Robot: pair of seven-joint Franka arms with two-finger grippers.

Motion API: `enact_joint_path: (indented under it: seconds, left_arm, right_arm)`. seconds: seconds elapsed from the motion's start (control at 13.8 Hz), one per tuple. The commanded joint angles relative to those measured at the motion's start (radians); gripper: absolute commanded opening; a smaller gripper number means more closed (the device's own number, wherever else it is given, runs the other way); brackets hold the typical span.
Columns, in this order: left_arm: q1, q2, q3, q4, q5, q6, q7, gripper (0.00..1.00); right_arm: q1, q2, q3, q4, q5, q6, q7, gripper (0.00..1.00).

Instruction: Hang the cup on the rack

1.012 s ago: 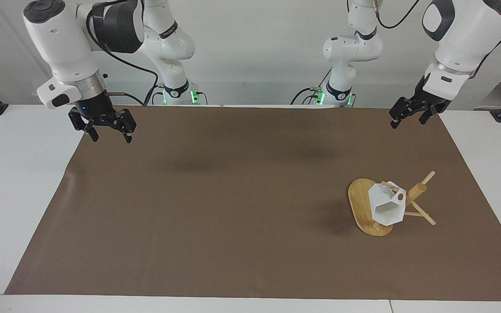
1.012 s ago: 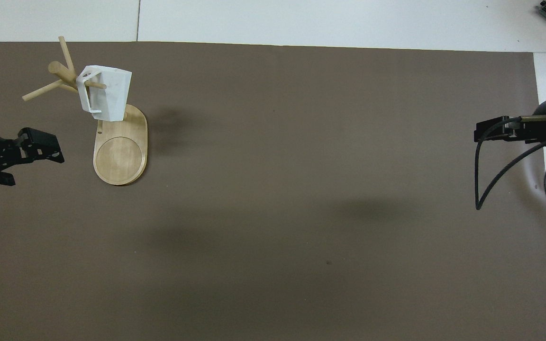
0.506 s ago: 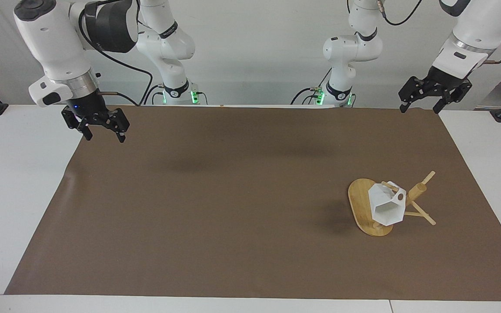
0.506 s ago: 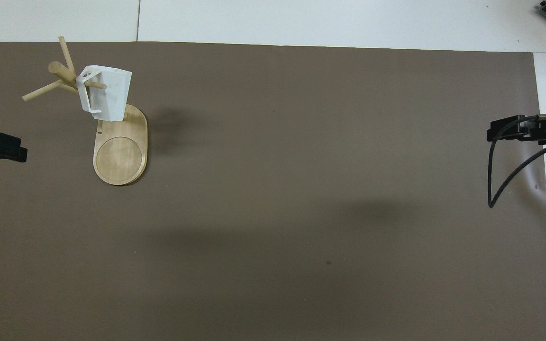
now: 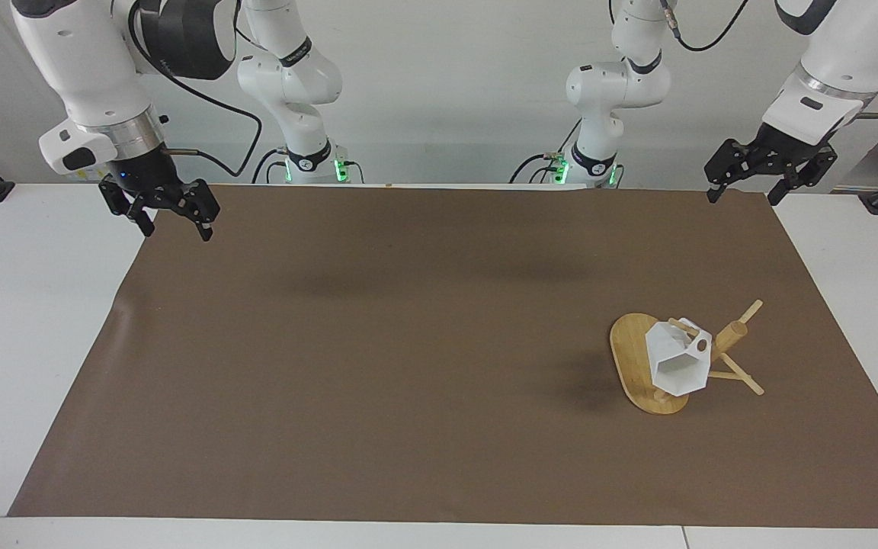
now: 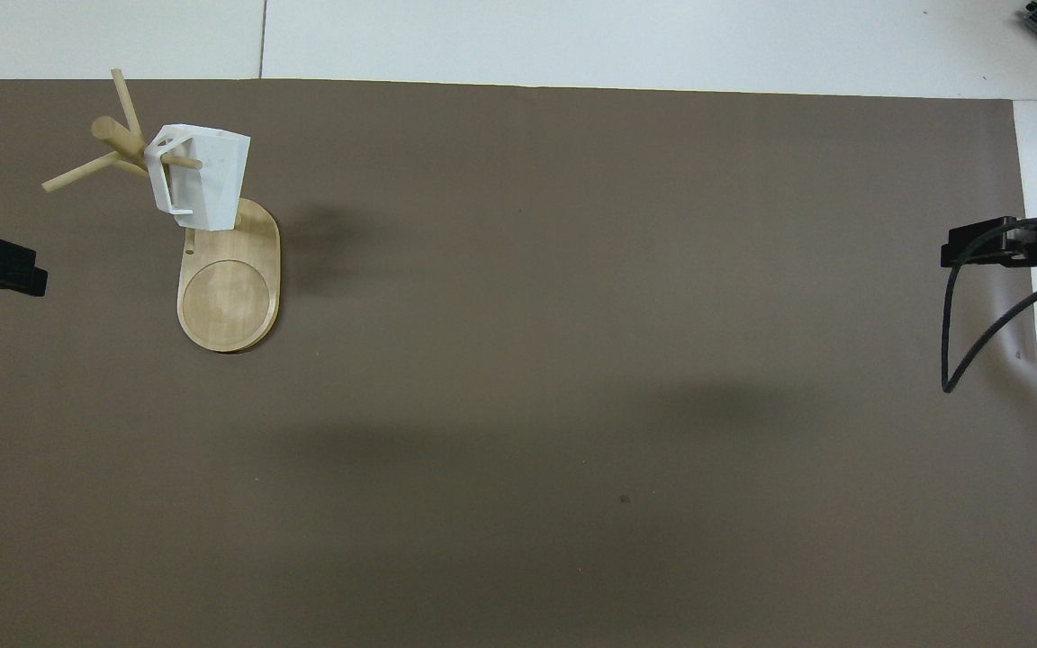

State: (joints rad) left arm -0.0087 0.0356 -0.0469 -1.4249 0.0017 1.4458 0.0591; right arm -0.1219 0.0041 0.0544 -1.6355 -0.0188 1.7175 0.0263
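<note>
One white table (image 5: 20,320) carries one brown mat (image 5: 378,351) that covers most of its top. Two Franka arms stand at the robots' edge of the table, each with one pincer.

One rack (image 5: 648,374) stands on the mat, toward the left arm's end of the table and farther from the robots than the middle of the mat. It is a light bamboo mug tree with an oval flat base, one thick round post and thin angled pegs; at least three pegs show in the overhead view, where the rack (image 6: 229,297) sits near the mat's corner.

One cup (image 5: 679,362), white and faceted with a blocky handle, hangs on the rack: a peg passes through its handle, and its body leans out over the rack's base. In the overhead view the cup (image 6: 199,175) is clear of both pincers.

The left pincer (image 5: 744,175) hangs in the air over the mat's edge at the left arm's end, well apart from the rack, fingers spread and holding nothing. The right pincer (image 5: 172,212) hangs over the mat's edge at the right arm's end, far from the rack, fingers likewise apart and bare.
</note>
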Motion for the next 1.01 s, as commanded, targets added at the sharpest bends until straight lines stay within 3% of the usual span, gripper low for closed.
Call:
enact_joint_path:
  seconds: [0.0, 0.29, 0.94]
  left_arm:
    - [0.013, -0.060, -0.004, -0.106, 0.018, 0.021, 0.008, 1.00]
    - [0.032, -0.098, -0.004, -0.190, 0.018, 0.074, 0.019, 1.00]
    - [0.039, -0.099, -0.004, -0.195, 0.018, 0.099, 0.022, 1.00]
  right_arm:
    - [0.007, -0.006, -0.011, 0.008, 0.019, -0.048, 0.007, 1.00]
    - [0.005, -0.010, -0.008, 0.005, 0.017, -0.062, 0.007, 1.00]
    - [0.004, -0.018, -0.001, 0.000, 0.017, -0.018, 0.021, 1.00]
